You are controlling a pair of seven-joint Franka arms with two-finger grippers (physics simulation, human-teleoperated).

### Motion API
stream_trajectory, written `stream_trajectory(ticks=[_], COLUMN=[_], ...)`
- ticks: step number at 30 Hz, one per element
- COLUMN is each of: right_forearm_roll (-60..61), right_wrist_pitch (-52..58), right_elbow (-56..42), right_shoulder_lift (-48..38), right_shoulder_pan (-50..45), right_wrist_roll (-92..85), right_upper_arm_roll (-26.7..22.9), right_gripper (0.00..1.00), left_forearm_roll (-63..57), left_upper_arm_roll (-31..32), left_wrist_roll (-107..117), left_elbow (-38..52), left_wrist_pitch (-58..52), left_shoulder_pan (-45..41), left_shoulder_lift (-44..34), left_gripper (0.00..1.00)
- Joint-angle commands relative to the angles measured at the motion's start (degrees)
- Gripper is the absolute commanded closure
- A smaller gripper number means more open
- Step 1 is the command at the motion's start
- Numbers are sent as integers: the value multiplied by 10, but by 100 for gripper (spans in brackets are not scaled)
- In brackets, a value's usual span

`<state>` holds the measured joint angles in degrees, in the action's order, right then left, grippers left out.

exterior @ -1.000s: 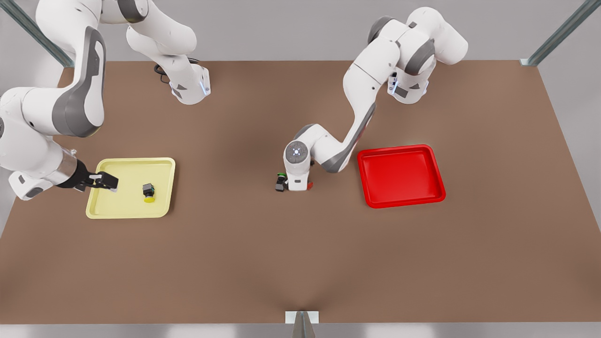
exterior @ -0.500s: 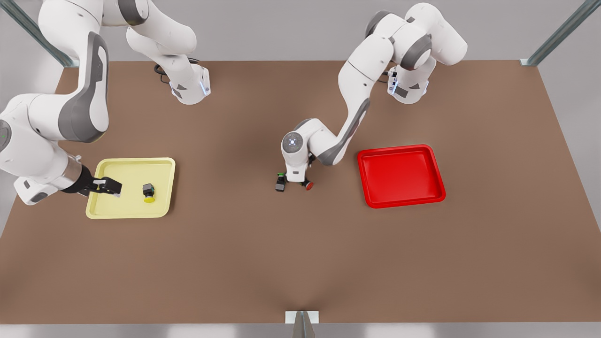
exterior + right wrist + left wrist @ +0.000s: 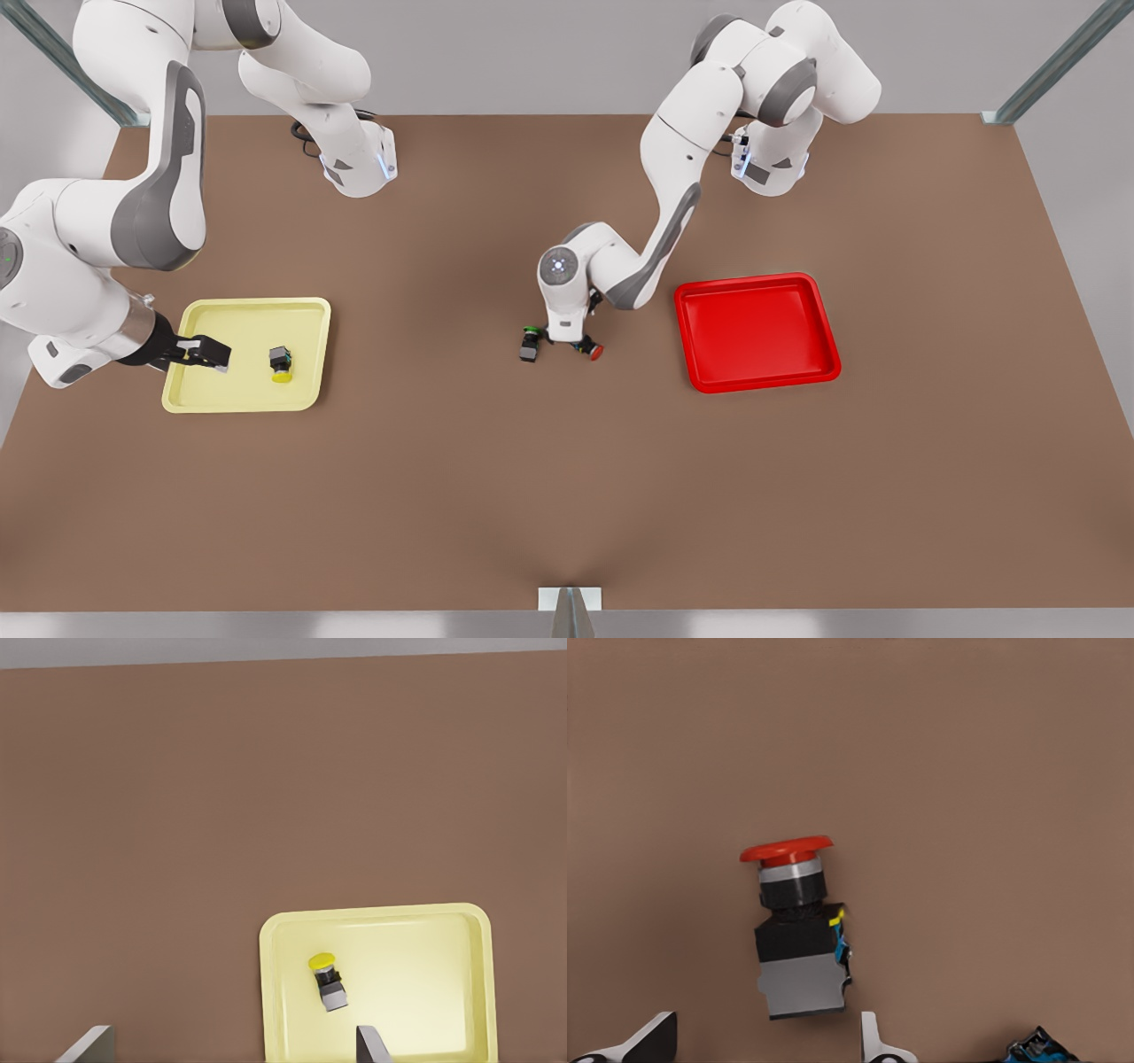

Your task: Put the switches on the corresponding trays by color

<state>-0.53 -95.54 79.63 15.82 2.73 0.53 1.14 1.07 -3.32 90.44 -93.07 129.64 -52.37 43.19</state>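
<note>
The left gripper (image 3: 567,344) has shifted slightly toward the red tray (image 3: 756,331), its fingers spread around the red switch (image 3: 796,930). The brown surface (image 3: 567,496) carries the yellow tray (image 3: 248,400), the yellow switch (image 3: 281,362) inside. The right gripper (image 3: 208,354) waits open. Grey wall behind.

1. The front view is looking steeply down from high above the table (image 3: 567,496), taking in its whole top.
2. The left wrist view is hovering close over the red switch (image 3: 796,930), also seen from the front (image 3: 592,351).
3. The right wrist view is facing the yellow tray (image 3: 381,921) from farther off, sharing it with the front view (image 3: 248,306).
</note>
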Motion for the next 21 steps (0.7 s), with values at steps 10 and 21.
stream_trajectory(ticks=[10,21], right_forearm_roll=[-3,0], right_wrist_pitch=[-4,-3], right_elbow=[0,0], right_shoulder_lift=[3,3], right_shoulder_pan=[0,-2], right_wrist_roll=[0,2], right_upper_arm_roll=[0,3], right_gripper=[0,0], left_forearm_roll=[-1,-1], left_upper_arm_roll=[-20,-26], left_wrist_roll=[1,1], left_elbow=[-13,-18], left_wrist_pitch=[11,13], left_shoulder_pan=[-9,-10], left_shoulder_lift=[-5,-7], left_gripper=[28,42])
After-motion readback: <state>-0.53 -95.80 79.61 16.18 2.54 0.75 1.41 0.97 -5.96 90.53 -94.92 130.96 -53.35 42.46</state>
